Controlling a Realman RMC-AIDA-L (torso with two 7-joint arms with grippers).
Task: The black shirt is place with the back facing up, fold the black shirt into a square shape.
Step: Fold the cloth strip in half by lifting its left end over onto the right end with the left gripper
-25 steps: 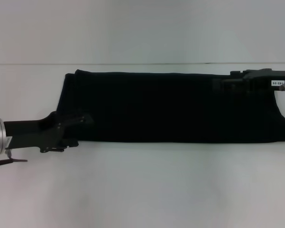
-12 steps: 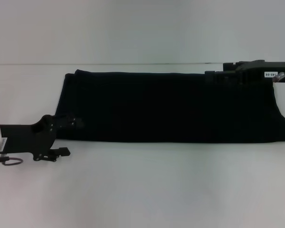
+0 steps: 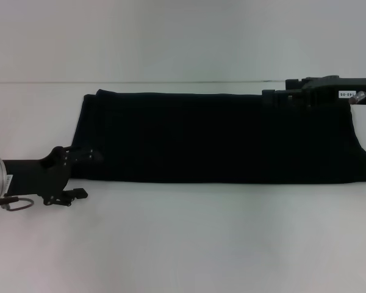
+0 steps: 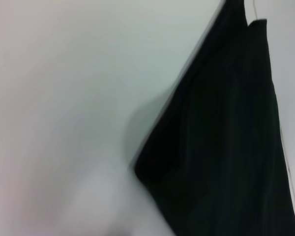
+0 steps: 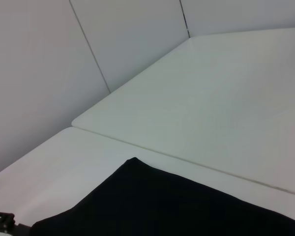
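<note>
Backing away from the black shirt (image 3: 226, 137), a long band across the counter (image 3: 183, 244) at mid-frame, the left hand (image 3: 70, 174) now sits lower left, probably empty, the right hand's (image 3: 293, 94) state unclear, suggesting regrasping.

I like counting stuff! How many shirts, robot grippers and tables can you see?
Shirts: 1, the black shirt
Grippers: 2, the left gripper and the right gripper
Tables: 1, the white table
Total: 4

Matt black cloth shirt (image 3: 219, 137), smooth white table (image 3: 189, 244)
</note>
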